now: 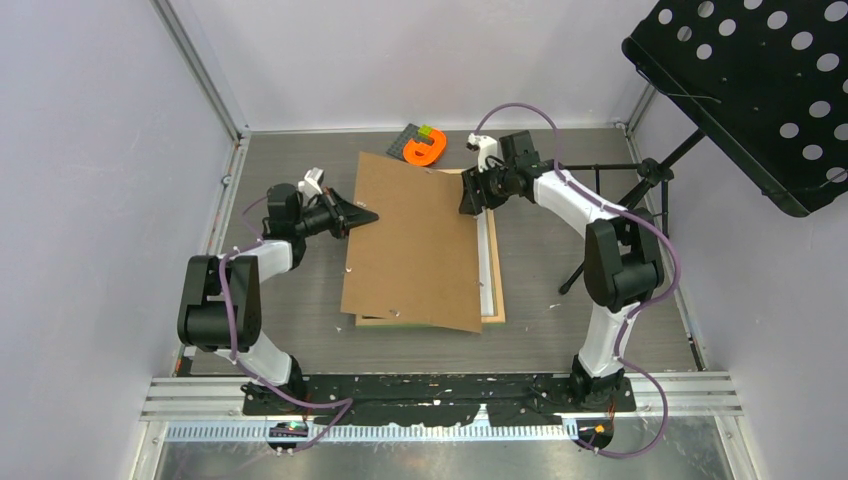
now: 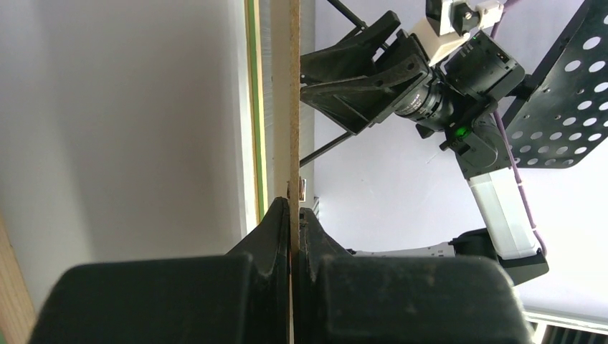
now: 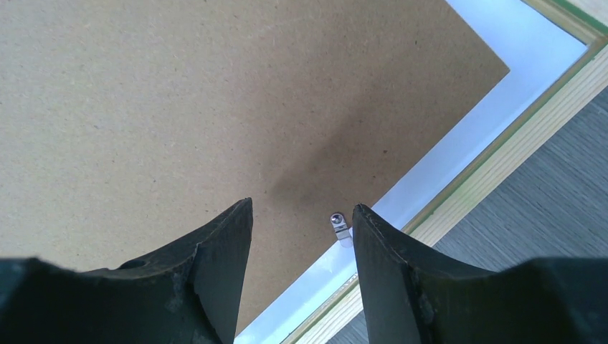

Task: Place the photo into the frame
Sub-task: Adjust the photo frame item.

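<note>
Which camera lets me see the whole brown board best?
The top camera: the whole brown board shows there, over the frame. The left wrist sees only its thin edge, pinched by the left gripper. The right wrist sees just one corner close up.

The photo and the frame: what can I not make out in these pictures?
- Photo: right wrist view shows only a white strip; the backing board covers the rest.
- Frame: top view, left rail hidden under the board.
</note>
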`<state>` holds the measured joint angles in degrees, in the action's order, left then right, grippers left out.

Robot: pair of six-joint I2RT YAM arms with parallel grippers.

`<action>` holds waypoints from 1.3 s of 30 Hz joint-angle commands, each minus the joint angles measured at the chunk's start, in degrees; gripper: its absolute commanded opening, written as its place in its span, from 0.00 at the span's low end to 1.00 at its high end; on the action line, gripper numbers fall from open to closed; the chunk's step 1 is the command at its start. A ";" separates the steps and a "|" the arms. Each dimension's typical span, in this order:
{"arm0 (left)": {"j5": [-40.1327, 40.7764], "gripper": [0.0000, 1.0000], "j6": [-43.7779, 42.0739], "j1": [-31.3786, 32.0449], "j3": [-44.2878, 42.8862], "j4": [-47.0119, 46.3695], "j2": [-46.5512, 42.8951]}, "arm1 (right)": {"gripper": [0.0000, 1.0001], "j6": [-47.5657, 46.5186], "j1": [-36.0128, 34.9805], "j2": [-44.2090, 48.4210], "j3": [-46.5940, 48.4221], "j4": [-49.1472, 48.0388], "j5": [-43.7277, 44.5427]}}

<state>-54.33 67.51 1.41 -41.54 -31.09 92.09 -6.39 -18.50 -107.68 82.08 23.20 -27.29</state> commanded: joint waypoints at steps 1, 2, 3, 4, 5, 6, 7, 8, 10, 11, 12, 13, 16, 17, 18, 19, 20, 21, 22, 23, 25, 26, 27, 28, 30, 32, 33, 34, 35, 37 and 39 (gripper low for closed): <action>-1.06 0.00 1.93 0.15 -0.82 -5.39 -0.86 | 0.60 -1.46 0.22 0.03 0.74 -0.17 0.16; -1.16 0.00 1.93 0.17 -0.82 -5.41 -0.90 | 0.59 -1.50 0.26 -0.09 0.59 -0.22 0.16; -1.19 0.00 1.93 0.17 -0.84 -5.42 -0.90 | 0.59 -1.55 0.25 -0.17 0.33 -0.20 0.15; -1.22 0.00 1.93 0.17 -0.85 -5.39 -0.89 | 0.59 -1.66 0.19 -0.21 0.26 -0.18 0.13; -1.19 0.00 1.93 0.17 -0.87 -5.42 -0.92 | 0.59 -1.72 0.28 -0.24 -0.02 -0.18 0.09; -1.16 0.00 1.95 0.17 -0.97 -5.41 -0.94 | 0.59 -1.77 0.29 -0.25 -0.18 -0.22 0.06; -1.14 0.00 1.93 0.11 -0.95 -5.40 -1.03 | 0.59 -1.82 0.30 -0.18 -0.52 -0.20 -0.06; -1.14 0.00 1.94 0.16 -0.99 -5.40 -1.07 | 0.59 -1.86 0.31 -0.17 -0.70 -0.18 -0.05; -1.30 0.00 1.93 0.17 -1.00 -5.39 -1.21 | 0.59 -1.94 0.31 -0.16 -1.13 -0.20 -0.10; -1.34 0.00 1.97 0.17 -1.01 -5.38 -1.19 | 0.59 -1.99 0.31 -0.21 -1.49 -0.19 -0.06; -1.34 0.00 1.98 0.15 -1.00 -5.44 -1.29 | 0.59 -2.08 0.31 -0.23 -1.57 -0.22 -0.10; -1.39 0.00 1.93 0.13 -1.01 -5.47 -1.37 | 0.59 -2.10 0.31 -0.29 -1.88 -0.19 -0.21; -1.42 0.00 1.93 0.17 -1.11 -5.53 -1.56 | 0.59 -2.11 0.31 -0.50 -2.26 -0.26 -0.41; -1.42 0.00 1.93 0.17 -1.09 -5.48 -1.59 | 0.59 -2.19 0.26 -0.60 -2.27 -0.26 -0.49; -1.44 0.00 1.93 0.16 -1.03 -5.51 -1.65 | 0.59 -2.21 0.30 -0.78 -2.41 -0.26 -0.71; -1.40 0.00 1.93 0.17 -1.02 -5.53 -1.63 | 0.59 -2.15 0.31 -0.87 -2.39 -0.26 -0.82; -1.45 0.00 1.93 0.15 -1.00 -5.50 -1.65 | 0.59 -2.14 0.31 -1.04 -2.39 -0.31 -1.14; -1.50 0.00 1.97 0.17 -1.00 -5.55 -1.70 | 0.59 -2.09 0.31 -1.13 -2.34 -0.27 -1.25; -1.49 0.00 1.93 0.17 -1.08 -5.53 -1.74 | 0.59 -2.07 0.31 -1.31 -2.32 -0.31 -1.45; -1.49 0.00 1.93 0.17 -1.15 -5.51 -1.72 | 0.59 -2.05 0.31 -1.35 -2.30 -0.27 -1.58; -1.57 0.00 1.93 0.13 -1.09 -5.49 -1.76 | 0.59 -2.09 0.31 -1.58 -2.35 -0.31 -1.82; -1.51 0.00 1.93 0.17 -1.10 -5.47 -1.75 | 0.59 -2.11 0.33 -1.64 -2.25 -0.28 -1.98; -1.59 0.00 1.93 0.13 -1.09 -5.48 -1.74 | 0.59 -2.13 0.32 -1.69 -2.22 -0.27 -2.03; -1.61 0.00 1.94 0.17 -1.09 -5.47 -1.73 | 0.59 -2.17 0.31 -1.73 -2.24 -0.26 -2.17; -1.64 0.00 1.97 0.17 -1.09 -5.48 -1.79 | 0.58 -2.25 0.31 -1.79 -2.29 -0.26 -2.40; -1.60 0.00 1.93 0.17 -1.09 -5.48 -1.83 | 0.58 -2.18 0.31 -1.75 -2.32 -0.31 -2.60; -1.58 0.00 1.93 0.17 -1.08 -5.48 -1.83 | 0.58 -2.11 0.31 -1.68 -2.47 -0.28 -2.88; -1.53 0.00 1.85 0.17 -1.09 -5.55 -1.80 | 0.58 -1.95 0.31 -1.63 -2.55 -0.27 -3.05; -1.49 0.00 1.78 0.17 -1.11 -5.40 -1.83 | 0.58 -1.91 0.31 -1.47 -2.72 -0.26 -3.34; -1.54 0.00 1.63 0.17 -1.17 -5.32 -1.70 | 0.58 -1.66 0.31 -1.22 -2.97 -0.31 -3.64; -1.57 0.00 1.58 0.17 -1.18 -5.32 -1.63 | 0.58 -1.42 0.31 -0.88 -3.31 -0.27 -3.96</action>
<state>-54.00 67.51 1.41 -41.54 -31.48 92.09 -7.66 -18.26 -109.93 79.33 23.86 -29.28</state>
